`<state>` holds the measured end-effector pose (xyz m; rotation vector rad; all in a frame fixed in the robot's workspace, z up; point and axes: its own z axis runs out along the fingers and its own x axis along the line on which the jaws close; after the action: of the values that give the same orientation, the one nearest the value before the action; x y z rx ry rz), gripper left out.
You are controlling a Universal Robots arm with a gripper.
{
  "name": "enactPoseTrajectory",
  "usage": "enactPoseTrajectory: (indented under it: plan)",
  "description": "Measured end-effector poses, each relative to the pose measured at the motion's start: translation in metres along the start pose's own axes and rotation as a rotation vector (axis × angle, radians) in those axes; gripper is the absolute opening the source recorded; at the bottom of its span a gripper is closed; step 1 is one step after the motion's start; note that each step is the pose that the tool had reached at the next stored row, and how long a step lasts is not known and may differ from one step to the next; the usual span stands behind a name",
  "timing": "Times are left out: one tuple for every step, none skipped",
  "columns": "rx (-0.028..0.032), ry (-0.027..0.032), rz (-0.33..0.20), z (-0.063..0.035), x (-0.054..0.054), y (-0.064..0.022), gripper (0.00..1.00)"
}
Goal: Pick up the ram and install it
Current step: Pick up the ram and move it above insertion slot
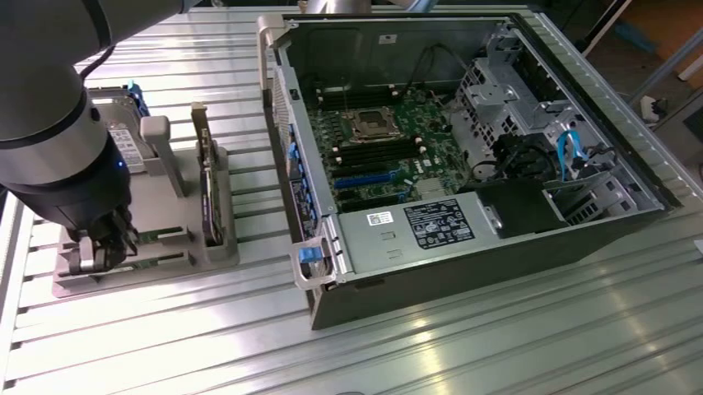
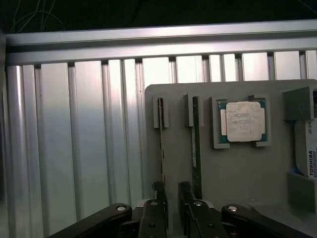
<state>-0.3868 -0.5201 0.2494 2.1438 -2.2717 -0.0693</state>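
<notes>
The pick-up step is in hand, and by my reading nothing has been lifted yet. At the exterior view's left, the black two-fingered gripper [image 1: 97, 247] sits low over the near end of the flat grey plastic holder tray [image 1: 143, 276] on the ribbed aluminium table [image 1: 439, 346].

In the wrist view the gripper [image 2: 171, 194] has its jaws partway apart, with bare tray showing between them. The ram [image 2: 161, 144] is a long, thin, greenish circuit-board stick standing on edge in its slot. It runs up to one finger; I cannot tell whether it lies between the jaws or just beside that finger.

The twin stick [image 2: 195, 144] stands in the next slot, just outside the other finger, with a square silver-capped processor [image 2: 242, 121] beyond it.

The open dark computer case [image 1: 495, 255], green motherboard [image 1: 384, 140] inside, lies well apart at the exterior view's right.

A sound grip would call for jaws centred on the ram's thin edge — clear of the twin — before closing.
</notes>
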Motion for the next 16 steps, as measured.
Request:
enactPoseTrajectory:
  plan:
    - [0.0000, 0.0000, 0.000, 0.0016, 0.0004, -0.0001, 0.25]
    - [-0.0001, 0.0001, 0.000, 0.0032, 0.0007, -0.0002, 0.25]
    - [-0.0001, 0.0000, 0.000, 0.0049, 0.0010, -0.0002, 0.25]
    - [-0.0002, 0.0000, 0.000, 0.0063, 0.0013, -0.0003, 0.25]
    - [-0.0003, 0.0001, 0.000, 0.0081, 0.0016, -0.0004, 0.25]
    - [-0.0003, 0.0001, 0.000, 0.0094, 0.0019, -0.0005, 0.25]
    - [-0.0003, 0.0001, 0.000, 0.0105, 0.0023, -0.0005, 0.25]
    - [-0.0003, 0.0002, 0.000, 0.0112, 0.0024, -0.0005, 0.25]
    - [-0.0004, 0.0002, 0.000, 0.0113, 0.0024, -0.0006, 0.25]
    - [-0.0004, 0.0000, 0.000, 0.0113, 0.0024, -0.0006, 0.25]
    - [-0.0004, -0.0001, 0.000, 0.0113, 0.0024, -0.0006, 0.25]
    - [-0.0003, -0.0002, 0.000, 0.0114, 0.0024, -0.0006, 0.25]
    - [-0.0001, -0.0004, 0.000, 0.0115, 0.0028, -0.0007, 0.25]
    - [-0.0001, -0.0003, 0.000, 0.0116, 0.0034, -0.0008, 0.25]
    - [-0.0002, -0.0003, 0.000, 0.0116, 0.0040, -0.0008, 0.25]
    - [-0.0003, -0.0002, 0.000, 0.0116, 0.0047, -0.0008, 0.25]
